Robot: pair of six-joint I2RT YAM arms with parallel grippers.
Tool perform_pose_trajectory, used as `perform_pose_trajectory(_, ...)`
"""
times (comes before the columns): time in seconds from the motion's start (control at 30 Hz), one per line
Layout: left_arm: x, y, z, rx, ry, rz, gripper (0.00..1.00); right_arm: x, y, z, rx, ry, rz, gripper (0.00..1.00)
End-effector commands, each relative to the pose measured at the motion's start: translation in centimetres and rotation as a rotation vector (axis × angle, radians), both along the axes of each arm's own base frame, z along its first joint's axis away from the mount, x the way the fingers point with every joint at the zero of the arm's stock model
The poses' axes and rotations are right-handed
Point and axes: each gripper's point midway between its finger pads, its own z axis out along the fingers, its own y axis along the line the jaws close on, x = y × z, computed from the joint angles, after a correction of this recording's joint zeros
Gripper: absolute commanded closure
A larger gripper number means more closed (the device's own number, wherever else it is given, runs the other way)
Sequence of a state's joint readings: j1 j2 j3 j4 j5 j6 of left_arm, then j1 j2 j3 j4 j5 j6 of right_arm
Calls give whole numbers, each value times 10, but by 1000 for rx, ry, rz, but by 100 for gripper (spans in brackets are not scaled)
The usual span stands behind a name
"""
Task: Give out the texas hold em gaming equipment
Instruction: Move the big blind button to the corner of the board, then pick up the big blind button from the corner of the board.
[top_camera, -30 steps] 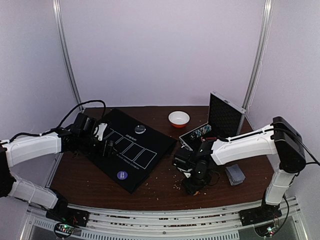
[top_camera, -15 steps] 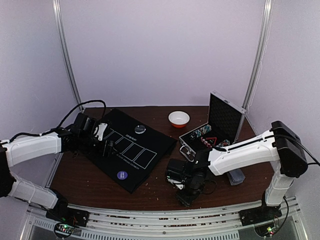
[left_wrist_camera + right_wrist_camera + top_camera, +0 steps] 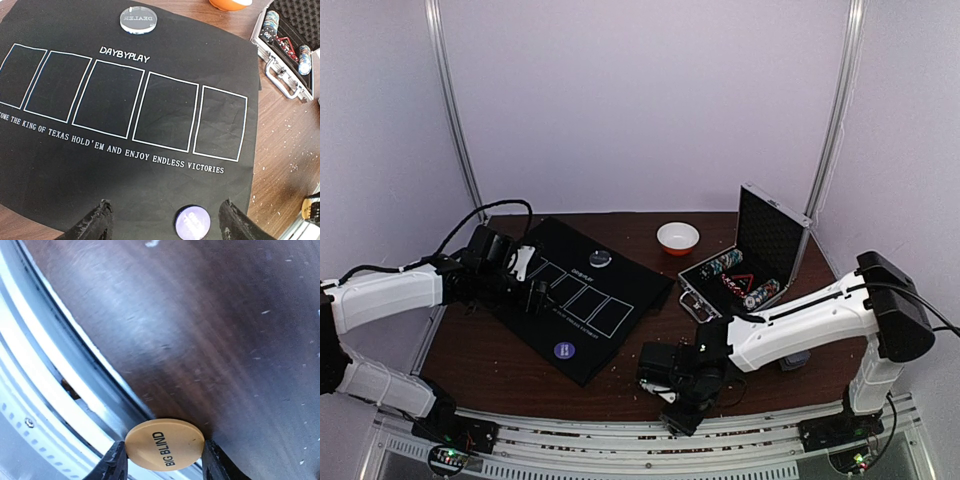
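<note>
My right gripper (image 3: 678, 403) is shut on an orange disc (image 3: 165, 442) marked BIG BLIND and holds it over the table's near edge (image 3: 100, 375); the disc spans the gap between both fingers. My left gripper (image 3: 165, 224) is open and hovers above the black mat (image 3: 150, 165). A purple disc (image 3: 192, 222) lies on the mat between its fingers, nearer the right one, and shows in the top view (image 3: 563, 350). A pale grey DEALER disc (image 3: 138, 19) lies at the mat's far edge. Striped chip stacks (image 3: 725, 265) sit in the open case. Grey-blue cards (image 3: 797, 357) peek out behind the right arm.
The silver black-lined case (image 3: 770, 235) stands open at the back right. A white bowl with orange rim (image 3: 678, 237) is behind the mat. The mat (image 3: 582, 298) covers the table's left centre. A metal rail (image 3: 55, 405) runs just beyond the near edge.
My right arm has swung left and toward the table's near edge, carrying the orange disc. The left arm has not moved.
</note>
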State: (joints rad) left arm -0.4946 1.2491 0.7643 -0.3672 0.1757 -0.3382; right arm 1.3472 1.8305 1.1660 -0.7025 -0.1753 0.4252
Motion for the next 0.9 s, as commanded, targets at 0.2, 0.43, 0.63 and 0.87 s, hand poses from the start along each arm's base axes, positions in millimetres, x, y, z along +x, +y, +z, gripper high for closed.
perform_pose_trajectory(0.2,8,-6,22,-31,-70,-8,25,-25,3,-7,-42,50,49,59)
perform_pose_trajectory(0.43,8,-6,21,-24,-71,-8,25,-26,13,-8,-39,15,71,60)
perform_pose_trajectory(0.63,8,-6,20,-21,-72,-11,25,-37,11,-11,-56,49,97,49)
perform_pose_trajectory(0.87,8,-6,19,-18,-70,-13,25,-46,11,-15,-64,75,104,36)
